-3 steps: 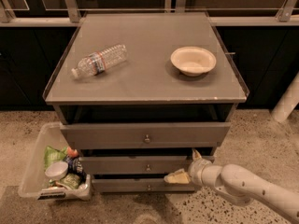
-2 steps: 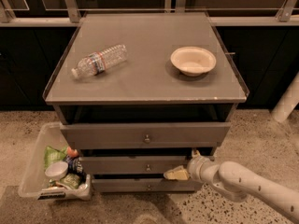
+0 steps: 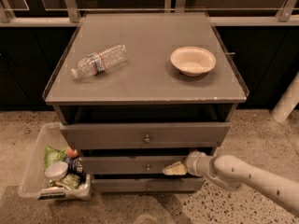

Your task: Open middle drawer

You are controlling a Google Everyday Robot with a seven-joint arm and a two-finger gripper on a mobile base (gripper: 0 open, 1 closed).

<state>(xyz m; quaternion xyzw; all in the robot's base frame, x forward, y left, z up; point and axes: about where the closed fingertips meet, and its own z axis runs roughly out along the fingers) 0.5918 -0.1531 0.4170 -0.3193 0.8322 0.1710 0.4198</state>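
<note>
The grey cabinet has three drawers. The middle drawer (image 3: 121, 164) is the second front, with a small round metal knob (image 3: 147, 167) at its centre. My gripper (image 3: 173, 169) comes in from the lower right on a white arm (image 3: 247, 174). Its tan fingertips lie against the middle drawer front, just right of the knob. The top drawer (image 3: 145, 135) stands out slightly from the cabinet, and the bottom drawer (image 3: 145, 185) is the lowest front.
A clear plastic bottle (image 3: 99, 60) lies on its side on the cabinet top (image 3: 145, 85), and a beige bowl (image 3: 193, 60) stands to its right. A clear bin (image 3: 32, 171) of packaged snacks sits on the floor at the cabinet's left. A white post (image 3: 287, 99) stands at the right.
My gripper has moved down and forward, in toward the middle drawer front. The drawers and the things on top have not moved.
</note>
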